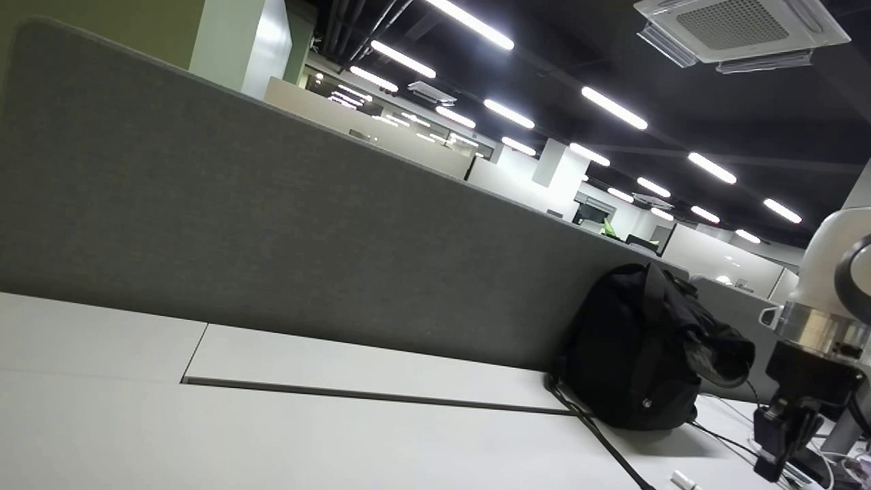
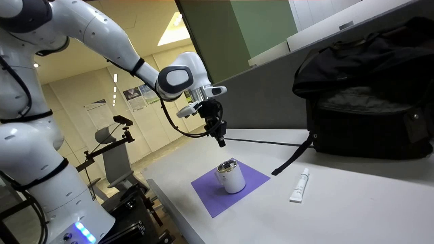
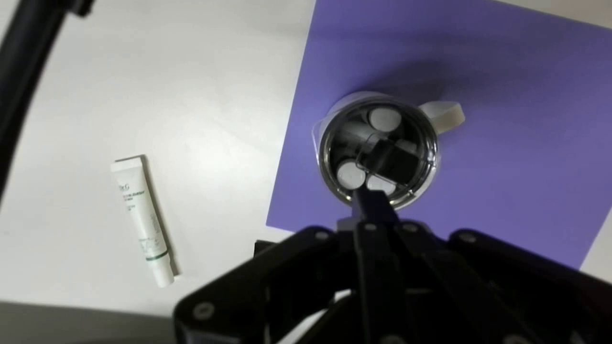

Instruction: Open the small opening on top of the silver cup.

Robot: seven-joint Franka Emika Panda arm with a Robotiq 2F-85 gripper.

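Spreading through both exterior views, the table (image 2: 356,210) is flat, smooth and white. Along its twelve o'clock side rises the partition (image 1: 340,224), dark grey with a fabric-like surface. In an exterior view the glossy white arm (image 2: 105,32), all rounded segments, reaches in from ten o'clock; the black bag (image 2: 366,101), creased and slumped, stands on the table beside the partition, its strap (image 2: 293,156) trailing toward seven or eight o'clock. Purple and matte, the sheet (image 2: 213,200) lies flat with the cup (image 2: 232,179) upright on it. The black pincer (image 3: 375,203) is closed, tips together; it hangs above the cup, apart from it, and in the wrist view blocks sight of the lid (image 3: 353,133) at its six o'clock edge. The cup is a white cylinder, its handle (image 3: 442,116) at two o'clock in that view. The tube (image 3: 143,220), white, crimped at one end and capped at the other, lies off the sheet between eight and nine o'clock from the cup. Clear and glossy, the lid has a silvery rim (image 3: 325,153), and its black tab (image 3: 394,163) sits just off the middle toward four o'clock.
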